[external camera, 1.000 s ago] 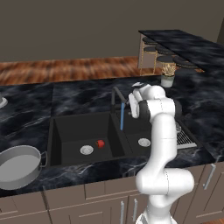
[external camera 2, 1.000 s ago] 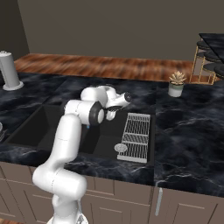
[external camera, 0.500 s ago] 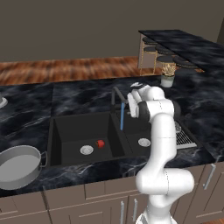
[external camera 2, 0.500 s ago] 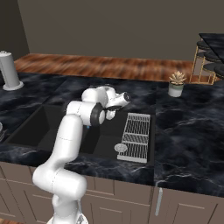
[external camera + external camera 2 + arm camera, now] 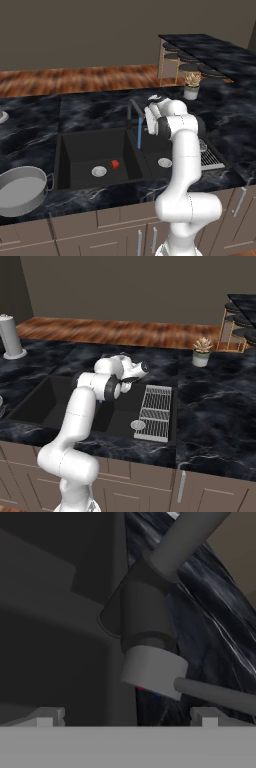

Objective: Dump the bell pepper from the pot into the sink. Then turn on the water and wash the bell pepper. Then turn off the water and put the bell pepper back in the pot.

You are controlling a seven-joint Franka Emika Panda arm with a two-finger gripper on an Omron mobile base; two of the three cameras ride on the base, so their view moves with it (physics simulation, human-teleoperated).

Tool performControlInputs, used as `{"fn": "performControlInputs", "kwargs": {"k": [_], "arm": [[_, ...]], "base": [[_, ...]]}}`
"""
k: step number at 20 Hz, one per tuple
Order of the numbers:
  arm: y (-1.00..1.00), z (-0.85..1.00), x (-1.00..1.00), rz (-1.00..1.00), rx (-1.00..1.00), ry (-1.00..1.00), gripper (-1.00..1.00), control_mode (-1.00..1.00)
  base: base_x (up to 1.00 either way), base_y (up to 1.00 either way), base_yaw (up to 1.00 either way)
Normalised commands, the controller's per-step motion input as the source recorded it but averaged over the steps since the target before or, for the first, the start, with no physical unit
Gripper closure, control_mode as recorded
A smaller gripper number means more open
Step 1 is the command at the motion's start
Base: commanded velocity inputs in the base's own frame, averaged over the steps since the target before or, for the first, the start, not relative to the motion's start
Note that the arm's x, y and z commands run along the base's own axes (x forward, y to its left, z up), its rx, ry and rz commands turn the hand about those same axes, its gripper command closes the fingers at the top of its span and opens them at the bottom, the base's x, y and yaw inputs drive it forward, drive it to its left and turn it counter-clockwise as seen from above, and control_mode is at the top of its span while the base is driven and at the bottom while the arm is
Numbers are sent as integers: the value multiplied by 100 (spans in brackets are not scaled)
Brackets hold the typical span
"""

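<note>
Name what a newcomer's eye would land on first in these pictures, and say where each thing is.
A blue stream of water falls from the dark faucet into the black sink, with the white arm's open claw right at the faucet's base and lever. The tiny red bell pepper lies in the left basin beside its silver drain. The grey pot sits empty on the counter, left of the sink.

Red bell pepper (image 5: 115,164) in black sink's (image 5: 75,176) left basin — empty grey pot (image 5: 20,190) left.
</note>
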Motion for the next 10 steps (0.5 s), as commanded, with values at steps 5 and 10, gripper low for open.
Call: {"fn": "performControlInputs", "kwargs": {"k": [5, 10], "arm": [[20, 0, 0, 0, 0, 0, -100, -100], [39, 0, -1, 3, -1, -9, -100, -100]], "base": [[0, 0, 0], [0, 0, 0]]}}
